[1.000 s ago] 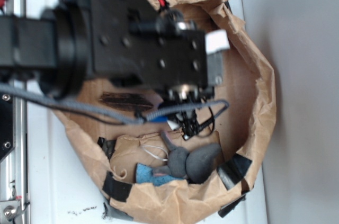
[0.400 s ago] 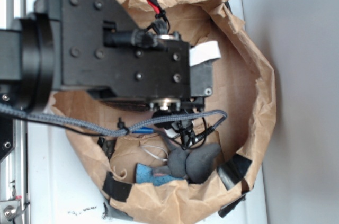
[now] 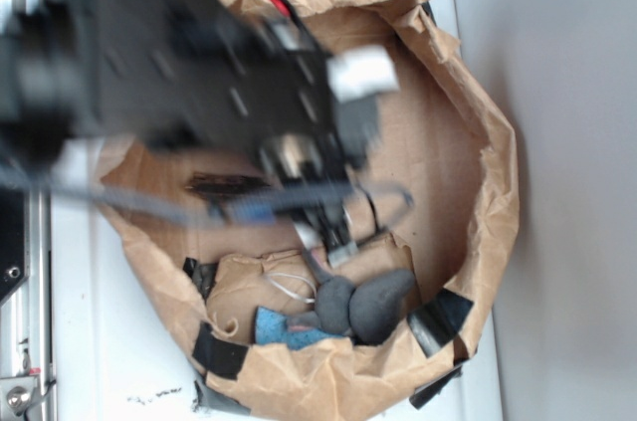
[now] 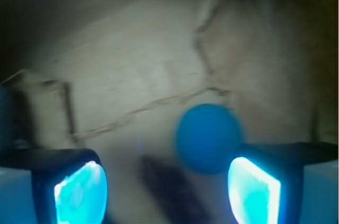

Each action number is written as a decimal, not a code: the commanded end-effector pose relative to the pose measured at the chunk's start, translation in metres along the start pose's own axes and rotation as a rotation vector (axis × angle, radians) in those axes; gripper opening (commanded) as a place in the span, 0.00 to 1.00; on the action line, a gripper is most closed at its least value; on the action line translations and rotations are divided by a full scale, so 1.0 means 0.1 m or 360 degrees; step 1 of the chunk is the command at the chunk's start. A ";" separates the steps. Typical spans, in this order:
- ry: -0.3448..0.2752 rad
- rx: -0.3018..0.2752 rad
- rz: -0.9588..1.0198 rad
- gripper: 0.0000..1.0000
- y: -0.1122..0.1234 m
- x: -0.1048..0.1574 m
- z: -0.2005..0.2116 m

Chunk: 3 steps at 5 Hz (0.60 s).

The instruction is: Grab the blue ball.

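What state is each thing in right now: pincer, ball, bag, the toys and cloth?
pincer: open, nothing held, blurred from motion.
blue ball: loose on the bag floor, beside the right finger, not gripped.
brown paper bag: open, rim rolled down and crumpled.
grey stuffed toys: lying together against the bag's lower wall.
light-blue cloth piece: flat, partly tucked under the toys.

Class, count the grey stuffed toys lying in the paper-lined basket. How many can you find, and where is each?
2. One grey stuffed toy lies at the basket's lower edge; the second touches it on the right. The arm may hide others.
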<state>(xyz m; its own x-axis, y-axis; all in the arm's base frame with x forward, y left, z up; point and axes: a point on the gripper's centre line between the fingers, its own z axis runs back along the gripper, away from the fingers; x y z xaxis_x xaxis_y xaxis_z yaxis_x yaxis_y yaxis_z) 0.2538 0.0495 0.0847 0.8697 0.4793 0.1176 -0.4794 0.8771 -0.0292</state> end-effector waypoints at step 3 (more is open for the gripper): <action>-0.0156 -0.0035 -0.0052 1.00 0.06 0.27 -0.28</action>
<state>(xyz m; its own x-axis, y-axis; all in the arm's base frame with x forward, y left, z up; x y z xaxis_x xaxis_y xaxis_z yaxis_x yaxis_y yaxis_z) 0.2746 0.0650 0.0520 0.8742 0.4494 0.1838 -0.4505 0.8919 -0.0381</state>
